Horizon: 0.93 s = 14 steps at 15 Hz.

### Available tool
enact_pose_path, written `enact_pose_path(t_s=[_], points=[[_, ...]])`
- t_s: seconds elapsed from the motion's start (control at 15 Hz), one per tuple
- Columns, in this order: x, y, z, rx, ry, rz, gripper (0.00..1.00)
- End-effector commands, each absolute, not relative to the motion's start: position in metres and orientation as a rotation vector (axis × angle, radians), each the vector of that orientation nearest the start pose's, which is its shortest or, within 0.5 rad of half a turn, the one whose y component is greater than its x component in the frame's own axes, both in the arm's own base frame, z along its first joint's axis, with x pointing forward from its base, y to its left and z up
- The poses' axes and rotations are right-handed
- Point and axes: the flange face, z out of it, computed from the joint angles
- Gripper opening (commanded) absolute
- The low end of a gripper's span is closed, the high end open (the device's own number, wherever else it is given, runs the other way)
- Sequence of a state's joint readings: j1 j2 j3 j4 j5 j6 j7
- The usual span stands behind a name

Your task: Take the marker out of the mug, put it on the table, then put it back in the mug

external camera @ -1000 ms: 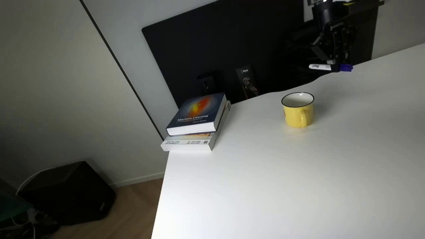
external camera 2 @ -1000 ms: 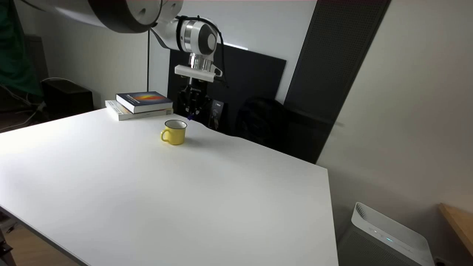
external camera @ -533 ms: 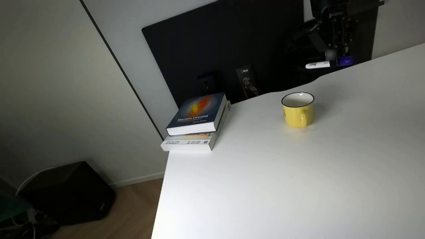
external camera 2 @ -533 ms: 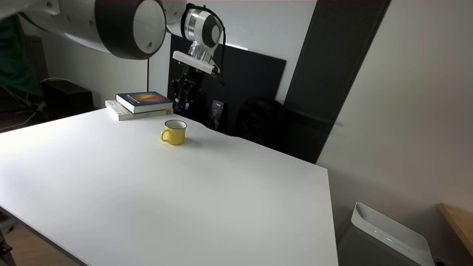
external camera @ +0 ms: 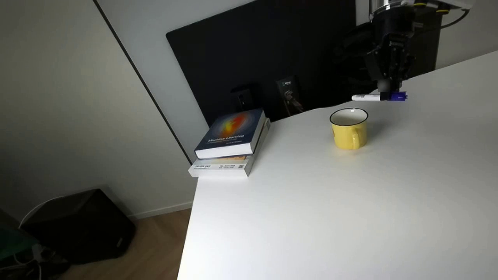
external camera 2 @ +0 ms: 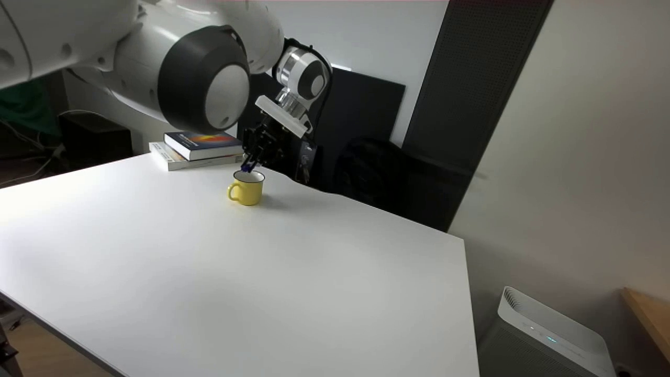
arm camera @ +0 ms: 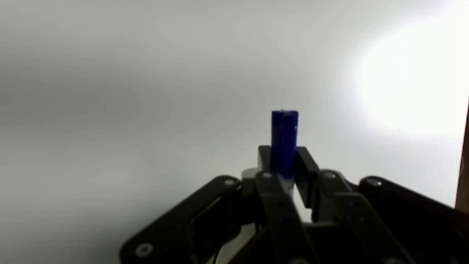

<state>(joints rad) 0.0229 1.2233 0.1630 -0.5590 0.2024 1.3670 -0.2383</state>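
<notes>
Fingers (arm camera: 307, 164): pressed from both sides onto the marker (external camera: 373, 97), pinching it around where the purple cap (arm camera: 284, 141) meets the white barrel.
Marker's place: held in the air above the far part of the desk (external camera: 311, 217), outside the mug (external camera: 343, 136).
Way to the mug: below the fingers and to the left in an exterior view, where the marker's white end (external camera: 359, 97) appears above the mouth, with a gap between. How much nearer or farther the mug stands, that angle does not settle.
Cap's position: in an exterior view the cap (external camera 2: 246, 168) shows right at the mug's rim; touching, or merely in line with it, cannot be told.
Long axis: nearly level, white end left, cap right, crosswise to the upright mug.
Arm (external camera 2: 204, 78): only one, reaching in from the left in an exterior view, so none other is nearer.
Marker's looks: slim white barrel with dark print too small to read; cap grooved lengthwise, blunt at its end.
Step in hand: probably the return to the mug, going by the sideways hold, though these views alone leave room for doubt.
Coming move: likely tipping the white end down over the mouth before lowering, since a level marker would catch on the rim.
</notes>
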Motion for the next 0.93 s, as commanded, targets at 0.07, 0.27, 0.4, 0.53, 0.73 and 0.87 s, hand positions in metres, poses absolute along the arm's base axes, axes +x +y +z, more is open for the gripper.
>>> enact_pose_path(t_s=[0.07, 0.27, 0.4, 0.53, 0.73, 0.87], points=[[0.753, 0.102, 0.232, -2.594, -0.445, 0.496, 0.05], [0.756, 0.109, 0.229, -2.614, -0.462, 0.462, 0.05], [0.761, 0.114, 0.229, -2.642, -0.485, 0.411, 0.05], [0.763, 0.118, 0.227, -2.67, -0.514, 0.386, 0.05], [0.76, 0.119, 0.223, -2.651, -0.502, 0.415, 0.18], [0.76, 0.12, 0.222, -2.653, -0.506, 0.414, 0.18]])
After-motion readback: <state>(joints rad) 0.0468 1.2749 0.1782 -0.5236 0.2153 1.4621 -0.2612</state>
